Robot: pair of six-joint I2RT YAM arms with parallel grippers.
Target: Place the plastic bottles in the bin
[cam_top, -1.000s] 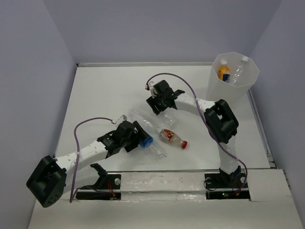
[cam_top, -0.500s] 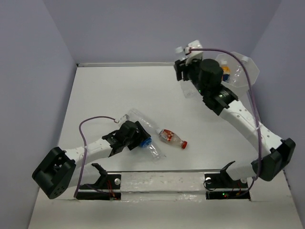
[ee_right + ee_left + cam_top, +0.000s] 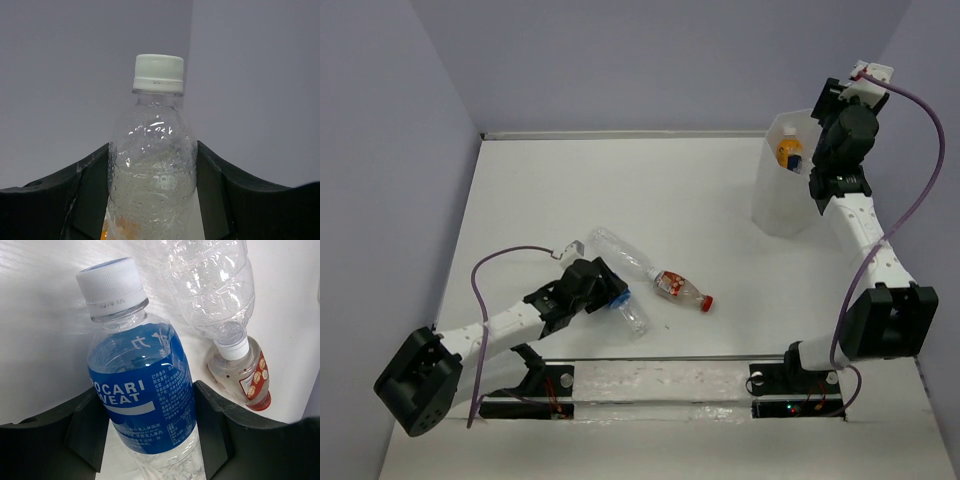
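Two on table [image 3: 540,200]: clear bottle [image 3: 618,248], red-labelled bottle [image 3: 682,289]
Left gripper [image 3: 147,432]: fingers pinching blue-labelled bottle [image 3: 140,390]
Right gripper [image 3: 152,197]: fingers pinching white-capped bottle [image 3: 152,150] over bin [image 3: 775,205]

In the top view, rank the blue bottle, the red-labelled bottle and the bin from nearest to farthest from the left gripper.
1. Blue bottle, between the left gripper's fingers.
2. Red-labelled bottle, just right of it.
3. Bin, far back right.
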